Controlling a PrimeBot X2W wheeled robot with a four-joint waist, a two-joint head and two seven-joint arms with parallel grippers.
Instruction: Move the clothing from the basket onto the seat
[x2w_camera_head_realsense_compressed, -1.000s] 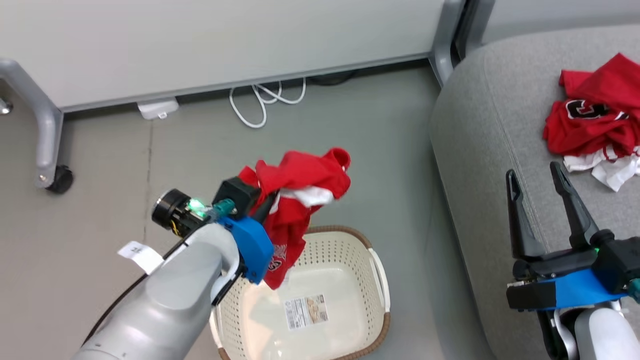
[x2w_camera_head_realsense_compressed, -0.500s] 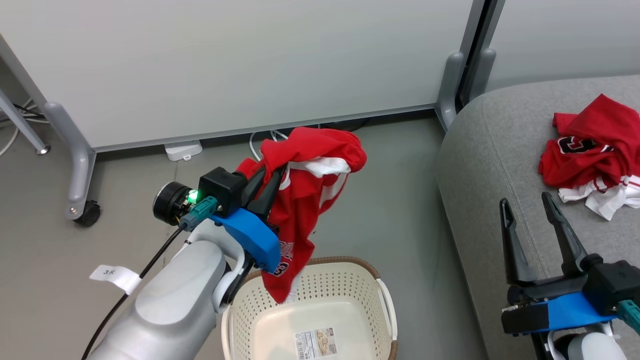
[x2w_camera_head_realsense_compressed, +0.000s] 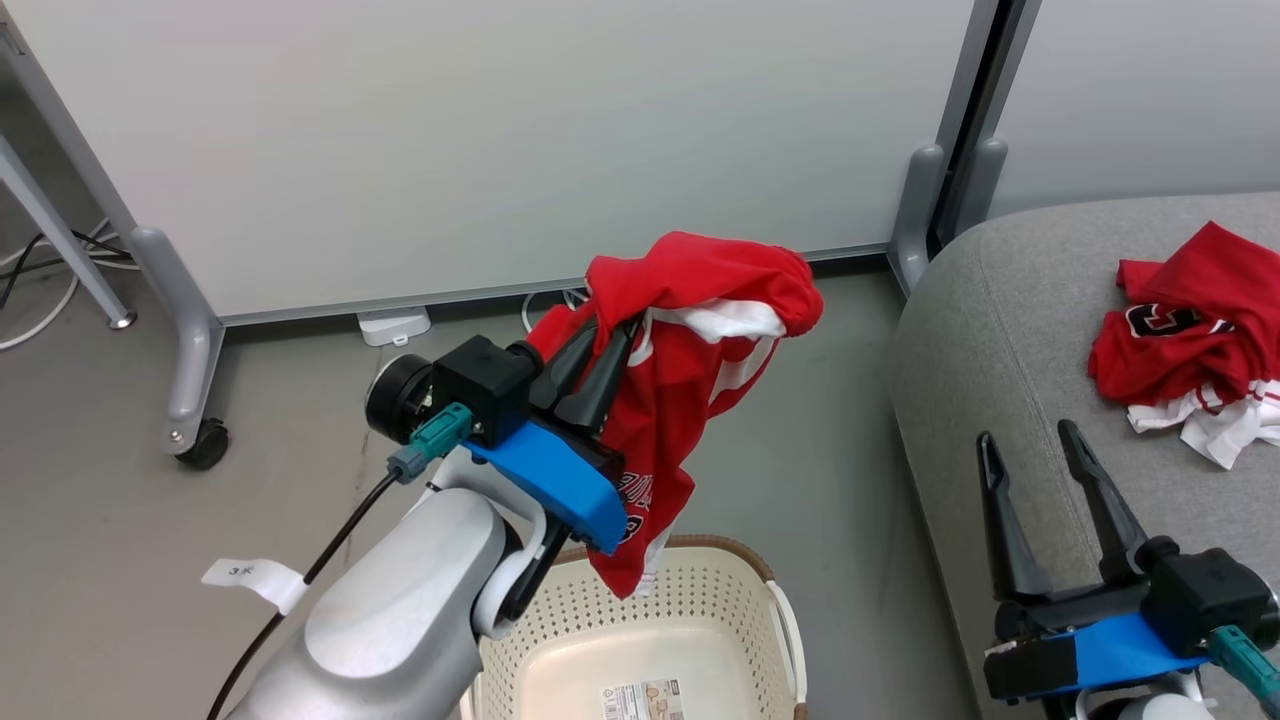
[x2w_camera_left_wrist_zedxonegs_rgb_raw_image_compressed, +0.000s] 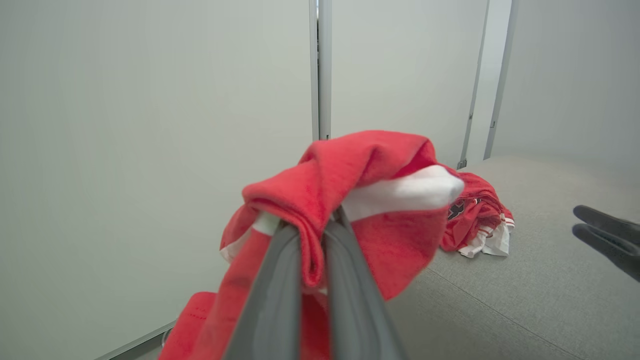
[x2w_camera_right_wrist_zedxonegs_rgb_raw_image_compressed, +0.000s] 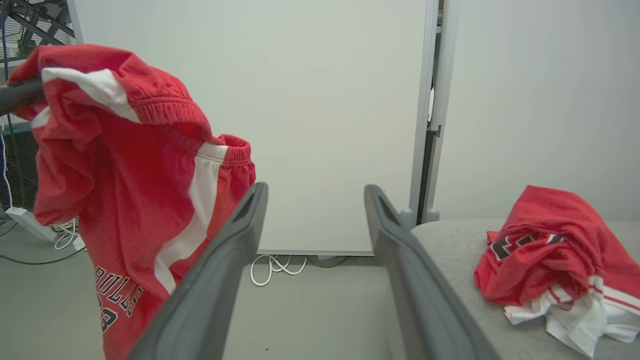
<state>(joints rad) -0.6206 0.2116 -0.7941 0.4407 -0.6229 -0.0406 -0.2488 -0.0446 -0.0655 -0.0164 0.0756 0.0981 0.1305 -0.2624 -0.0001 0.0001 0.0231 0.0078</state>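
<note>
The left gripper (x2w_camera_head_realsense_compressed: 600, 350) was clamped on a red garment (x2w_camera_head_realsense_compressed: 700, 360). In the left wrist view its two dark fingers (x2w_camera_left_wrist_zedxonegs_rgb_raw_image_compressed: 280, 285) lay pressed together with a fold of the cloth (x2w_camera_left_wrist_zedxonegs_rgb_raw_image_compressed: 365, 165) pinched between them. The garment draped over the fingertips and hung down beneath the gripper, with a broad white stripe and black lettering near its lower part (x2w_camera_right_wrist_zedxonegs_rgb_raw_image_compressed: 125, 200). Its lowest tip hung just above the far rim of the basket (x2w_camera_head_realsense_compressed: 700, 605), which stood on the floor (x2w_camera_head_realsense_compressed: 120, 520) below the gripper and had a label sticker on its pale bottom.

The seat (x2w_camera_head_realsense_compressed: 1000, 330) lay off to that gripper's right. The right gripper (x2w_camera_head_realsense_compressed: 1027, 434) was poised over the seat's near edge, fingers spread wide with nothing between them (x2w_camera_right_wrist_zedxonegs_rgb_raw_image_compressed: 316, 189). A second garment (x2w_camera_head_realsense_compressed: 1180, 350), red with white trim and a black-and-white letter mark, lay crumpled on the seat cushion (x2w_camera_right_wrist_zedxonegs_rgb_raw_image_compressed: 450, 250), ahead of the right gripper and to its right, well apart from its fingertips. A white partition panel (x2w_camera_head_realsense_compressed: 500, 140) stood beyond both grippers.
</note>
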